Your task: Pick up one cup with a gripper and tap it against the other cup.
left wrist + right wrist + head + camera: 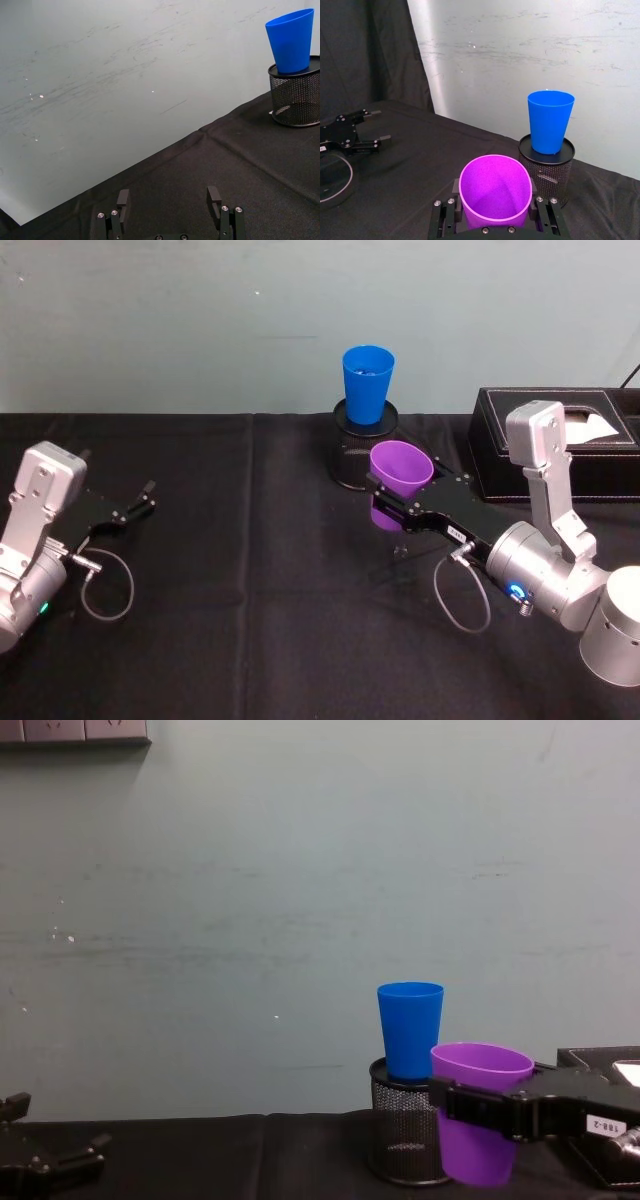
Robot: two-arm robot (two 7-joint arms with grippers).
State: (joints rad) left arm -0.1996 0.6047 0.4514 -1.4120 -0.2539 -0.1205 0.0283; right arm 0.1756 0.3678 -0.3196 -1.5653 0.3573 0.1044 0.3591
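The purple cup [400,480] hangs upright above the black cloth, with my right gripper [397,508] shut on its sides. From the wrist its open mouth [494,192] shows between the black fingers [543,212]. In the chest view the purple cup [478,1112] sits just in front and to the right of the blue cup [410,1029], no gap between them. The blue cup [367,383] stands upright on top of a black wire-mesh pen holder [353,455] at the back of the table. My left gripper [140,502] rests open at the far left.
A black tissue box [570,440] stands at the back right, just behind my right arm. The mesh holder [547,170] lifts the blue cup [549,121] off the table. A grey wall closes the back. Black cloth [260,620] covers the table.
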